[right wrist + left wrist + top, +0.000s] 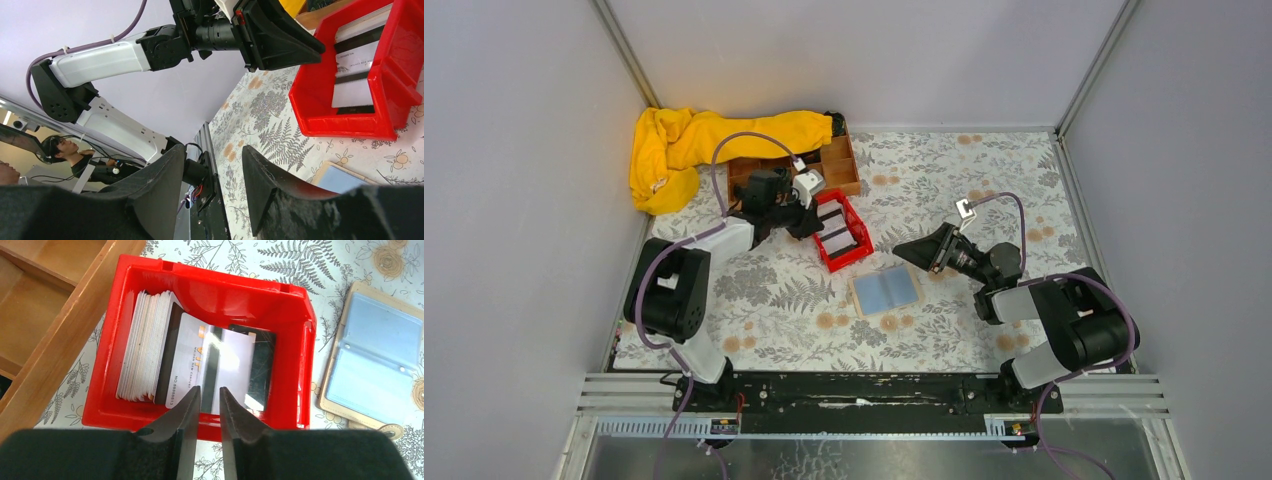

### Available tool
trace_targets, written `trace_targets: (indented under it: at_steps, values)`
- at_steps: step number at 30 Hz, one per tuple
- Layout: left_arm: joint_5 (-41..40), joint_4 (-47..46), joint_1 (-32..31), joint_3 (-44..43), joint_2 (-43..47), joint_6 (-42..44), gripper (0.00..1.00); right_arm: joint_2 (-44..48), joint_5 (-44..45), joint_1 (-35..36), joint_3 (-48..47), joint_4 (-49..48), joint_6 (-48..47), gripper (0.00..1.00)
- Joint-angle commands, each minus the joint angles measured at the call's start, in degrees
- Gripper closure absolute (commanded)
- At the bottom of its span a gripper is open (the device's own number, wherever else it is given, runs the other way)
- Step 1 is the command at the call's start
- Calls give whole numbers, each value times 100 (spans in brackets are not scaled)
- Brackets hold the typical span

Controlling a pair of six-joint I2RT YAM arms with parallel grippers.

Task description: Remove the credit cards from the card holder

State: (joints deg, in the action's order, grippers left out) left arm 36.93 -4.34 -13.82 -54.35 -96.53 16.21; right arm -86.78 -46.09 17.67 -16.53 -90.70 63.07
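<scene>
Several credit cards (pixel 145 347) stand stacked on edge at the back of a red bin (pixel 220 290). A whitish card (pixel 220 360) lies tilted over a dark one beside them. My left gripper (pixel 210 390) hovers over the bin's left wall, its jaws a narrow gap apart with nothing between them. The card holder (pixel 375 355) lies open on the table right of the bin, its clear blue pockets facing up. In the top view the card holder (pixel 886 290) sits just below the bin (pixel 864 240). My right gripper (pixel 916 250) hangs open beside the holder, holding nothing.
A brown wooden compartment tray (pixel 834 160) stands behind the bin, with a yellow cloth (pixel 694 140) at the back left. Grey walls close in the flower-patterned table on three sides. In the right wrist view the left arm's gripper (pixel 275 35) hangs above the bin (pixel 320 100).
</scene>
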Motion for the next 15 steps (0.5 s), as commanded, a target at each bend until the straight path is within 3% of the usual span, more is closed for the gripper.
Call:
trace_targets:
  at_steps: [1, 6, 10, 12, 15]
  values:
    - [-216, -119, -5, 68, 214, -61, 72, -32, -52, -36, -96, -616, -27, 47]
    - [-845, -866, -209, 540, 895, -349, 72, -49, -22, -49, -111, -495, -72, 46]
    - [-1759, -1519, -756, 957, 1731, -728, 71, 112, 156, -45, -157, 557, -615, 45]
    - [-2096, -1706, -1234, 1107, 2182, -989, 70, 464, 415, -44, -233, 1742, -1249, 45]
    - [-2720, -1805, -1985, 1286, 2620, -1483, 57, 1264, 1295, -18, -701, 4679, -2917, 45]
